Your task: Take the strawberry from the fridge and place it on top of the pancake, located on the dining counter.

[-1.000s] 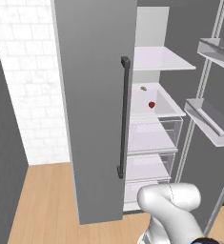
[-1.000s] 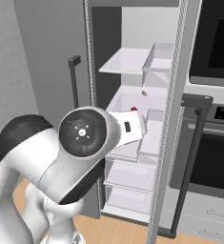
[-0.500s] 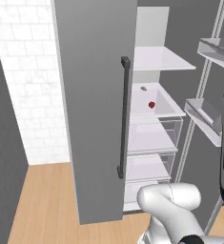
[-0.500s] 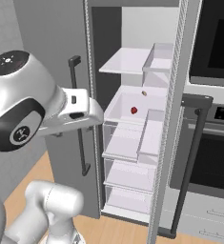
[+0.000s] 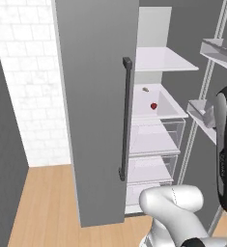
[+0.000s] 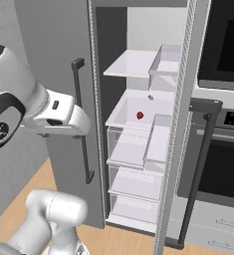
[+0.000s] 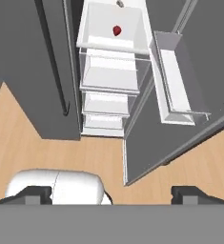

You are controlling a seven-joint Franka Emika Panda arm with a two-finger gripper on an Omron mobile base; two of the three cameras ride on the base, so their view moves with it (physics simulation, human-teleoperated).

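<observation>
The strawberry (image 5: pixel 153 105) (image 6: pixel 140 115) (image 7: pixel 117 31) is a tiny red berry lying on a white middle shelf inside the open fridge (image 5: pixel 95 96) (image 6: pixel 54 55) (image 7: pixel 32 66). My gripper (image 7: pixel 114 195) is open, its two dark fingertips (image 7: pixel 35 193) set wide apart with nothing between them. It hangs high and well back from the fridge, looking down at the shelves and floor, far from the strawberry. The pancake and the dining counter are out of view.
A small brown item (image 5: pixel 145 89) (image 6: pixel 150 97) lies behind the berry on the same shelf. Clear drawers (image 7: pixel 108 71) sit below it. The open right door (image 7: pixel 180 124) carries bins (image 5: pixel 202 108) and stands close to my arm. An oven (image 6: pixel 223 164) is on the right.
My arm has swung up and away from the front of the right base view, and now shows at the left base view's right edge. The strawberry has not moved.
</observation>
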